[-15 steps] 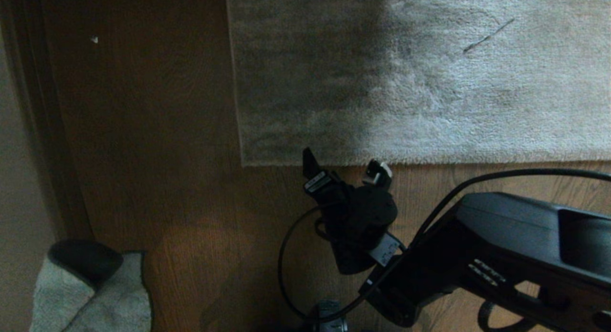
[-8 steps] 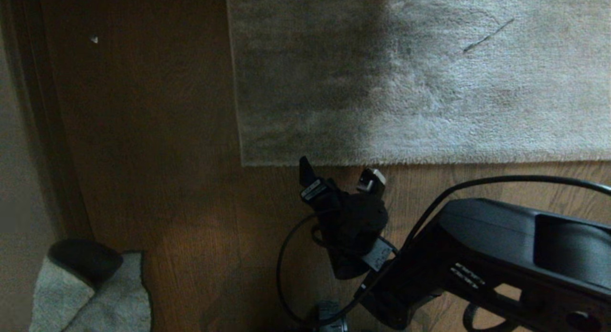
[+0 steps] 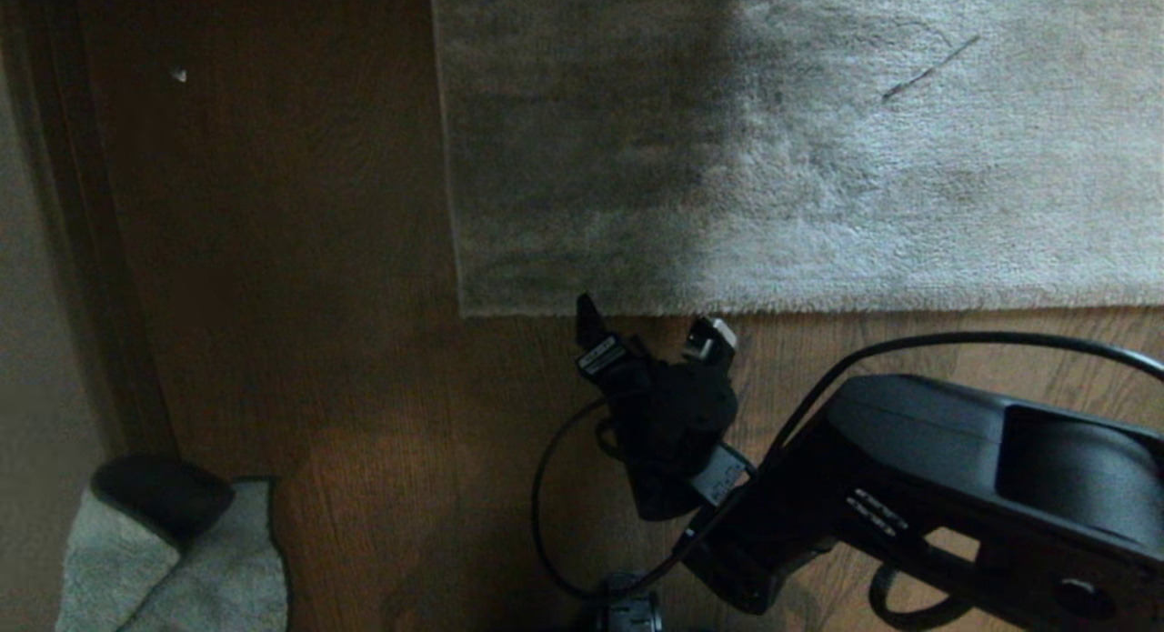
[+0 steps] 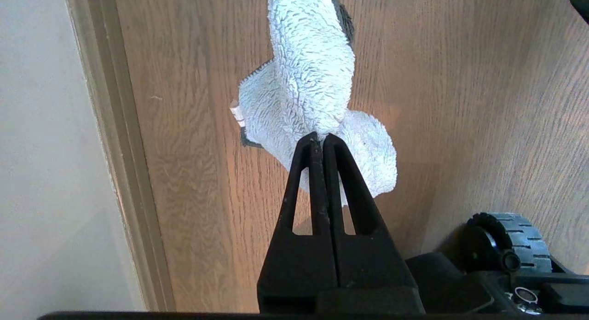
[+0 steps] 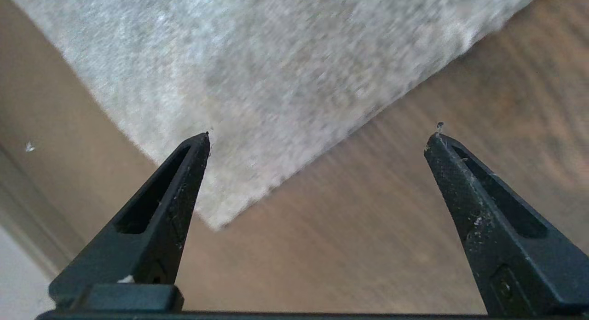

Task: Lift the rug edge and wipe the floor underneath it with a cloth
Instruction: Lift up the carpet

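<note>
One cloth (image 4: 317, 76) is seen pinched between the pressed-together jaws of the left gripper (image 4: 319, 136), parked at the robot's near left beside the skirting board (image 4: 115, 126). Bare floor (image 3: 300, 341) lies open between that wall and the rug. The right gripper (image 3: 651, 321) is held just short of the rug edge (image 3: 818, 306), its jaws spread wide and empty. One rug is laid beyond, its near border running left to right, with one square corner (image 5: 216, 223) at its left end.

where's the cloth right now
The cloth hangs pinched in the shut left pincer above the wood floor, at the head view's lower left near the wall, well away from the rug.
</note>
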Robot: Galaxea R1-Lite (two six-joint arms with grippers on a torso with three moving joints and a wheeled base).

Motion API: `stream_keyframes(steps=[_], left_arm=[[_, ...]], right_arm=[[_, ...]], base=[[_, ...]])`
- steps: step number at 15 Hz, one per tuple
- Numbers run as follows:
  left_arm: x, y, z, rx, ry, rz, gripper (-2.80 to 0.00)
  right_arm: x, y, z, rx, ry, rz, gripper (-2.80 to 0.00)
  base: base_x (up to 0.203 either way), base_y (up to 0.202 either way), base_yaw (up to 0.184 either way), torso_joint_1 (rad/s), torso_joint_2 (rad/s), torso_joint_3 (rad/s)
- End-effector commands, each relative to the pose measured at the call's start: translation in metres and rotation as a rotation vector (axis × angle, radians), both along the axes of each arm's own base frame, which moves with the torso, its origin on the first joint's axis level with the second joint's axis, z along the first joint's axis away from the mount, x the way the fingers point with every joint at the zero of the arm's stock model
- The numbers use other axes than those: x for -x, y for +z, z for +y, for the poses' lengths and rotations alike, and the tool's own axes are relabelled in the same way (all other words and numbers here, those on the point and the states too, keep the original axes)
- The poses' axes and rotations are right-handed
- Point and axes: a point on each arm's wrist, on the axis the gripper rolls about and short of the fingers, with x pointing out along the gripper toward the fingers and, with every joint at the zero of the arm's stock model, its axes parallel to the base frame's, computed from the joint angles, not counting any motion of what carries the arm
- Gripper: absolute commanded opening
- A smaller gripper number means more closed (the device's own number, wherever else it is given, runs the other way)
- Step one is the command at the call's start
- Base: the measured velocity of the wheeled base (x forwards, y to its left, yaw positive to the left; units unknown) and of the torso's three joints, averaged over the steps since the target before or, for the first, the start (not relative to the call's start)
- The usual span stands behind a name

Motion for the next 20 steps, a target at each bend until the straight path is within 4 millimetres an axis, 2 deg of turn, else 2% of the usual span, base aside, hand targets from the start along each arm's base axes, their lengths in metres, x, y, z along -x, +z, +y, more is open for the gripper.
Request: stream_keyframes(steps=[1,14,20], left_arm=[[0.0,0.0,0.0,0.001,0.001,0.0,-2.8],[0.0,0.0,0.0,0.001,0.001,0.0,-2.8],[0.0,0.0,0.0,0.001,0.001,0.0,-2.8]], right_arm=[[-0.003,0.004,-0.005,-0.04,-0.015,-0.03,0.0],[-0.014,0.014,-0.011,-0.05,-0.047,-0.061,0.0],[-0.021,0.033,-0.014,-0.073,-0.069,-0.111,0.0]], base=[[0.0,0.0,0.0,0.0,0.0,0.0],[0.0,0.0,0.0,0.0,0.0,0.0],[0.0,0.0,0.0,0.0,0.0,0.0]])
